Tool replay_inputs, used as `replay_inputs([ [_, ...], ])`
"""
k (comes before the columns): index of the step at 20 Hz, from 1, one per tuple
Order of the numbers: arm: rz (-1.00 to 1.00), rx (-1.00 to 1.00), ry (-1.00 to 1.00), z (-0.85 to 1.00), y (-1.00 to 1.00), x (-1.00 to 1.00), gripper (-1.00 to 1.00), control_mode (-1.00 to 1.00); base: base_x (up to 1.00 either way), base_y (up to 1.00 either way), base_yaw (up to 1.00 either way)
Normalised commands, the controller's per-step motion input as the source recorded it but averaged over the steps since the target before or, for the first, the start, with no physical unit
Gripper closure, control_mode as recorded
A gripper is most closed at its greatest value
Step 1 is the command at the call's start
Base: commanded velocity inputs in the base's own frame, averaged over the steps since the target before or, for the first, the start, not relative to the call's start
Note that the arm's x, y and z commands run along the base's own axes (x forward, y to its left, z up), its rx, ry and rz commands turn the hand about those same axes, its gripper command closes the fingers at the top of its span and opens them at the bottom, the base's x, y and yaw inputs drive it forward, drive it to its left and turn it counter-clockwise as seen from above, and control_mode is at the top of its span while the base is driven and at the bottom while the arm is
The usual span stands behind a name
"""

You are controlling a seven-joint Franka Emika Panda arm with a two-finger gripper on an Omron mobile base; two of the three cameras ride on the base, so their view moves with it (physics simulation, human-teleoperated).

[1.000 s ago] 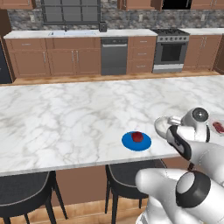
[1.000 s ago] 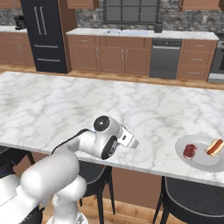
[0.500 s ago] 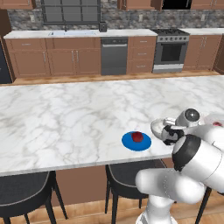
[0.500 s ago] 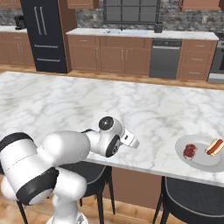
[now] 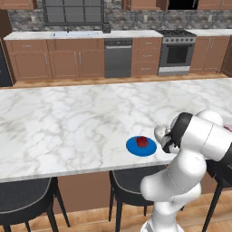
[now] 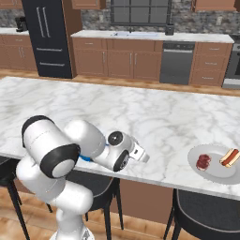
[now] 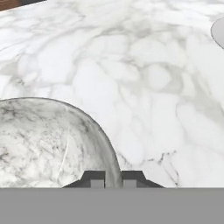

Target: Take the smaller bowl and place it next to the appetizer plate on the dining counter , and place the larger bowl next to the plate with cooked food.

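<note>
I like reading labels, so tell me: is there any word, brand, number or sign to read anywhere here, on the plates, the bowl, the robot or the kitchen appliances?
None: no readable text anywhere.
The blue plate, white plate, marbled bowl, dishwasher and oven all look plain.

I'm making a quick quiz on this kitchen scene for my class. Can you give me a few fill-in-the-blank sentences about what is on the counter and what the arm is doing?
1. The gripper has its jaws shut on the rim of the smaller ____.
2. The appetizer plate is coloured ____.
3. The morsel at that plate's centre is ____.
4. The plate with cooked food rests on the ____ counter.

Missing words: bowl; blue; red; dining
</note>
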Motion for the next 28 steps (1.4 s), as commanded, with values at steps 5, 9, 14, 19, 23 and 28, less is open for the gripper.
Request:
replay_inputs([
  [5,0.0,0.0,0.0,-0.27,-0.13,0.28,-1.0,-1.0,0.0,0.0,0.0],
  [9,0.0,0.0,0.0,0.9,-0.11,-0.22,-1.0,-1.0,0.0,0.0,0.0],
  [14,0.0,-0.06,0.0,1.0,-0.05,-0.18,-1.0,-1.0,0.0,0.0,0.0],
  [19,0.0,-0.06,0.0,1.0,0.0,-0.25,-1.0,-1.0,0.0,0.0,0.0],
  [23,0.0,0.03,0.03,1.0,0.0,-0.41,-1.0,-1.0,0.0,0.0,0.0],
  [28,0.0,0.16,0.16,1.0,0.0,-0.48,-1.0,-1.0,0.0,0.0,0.0],
])
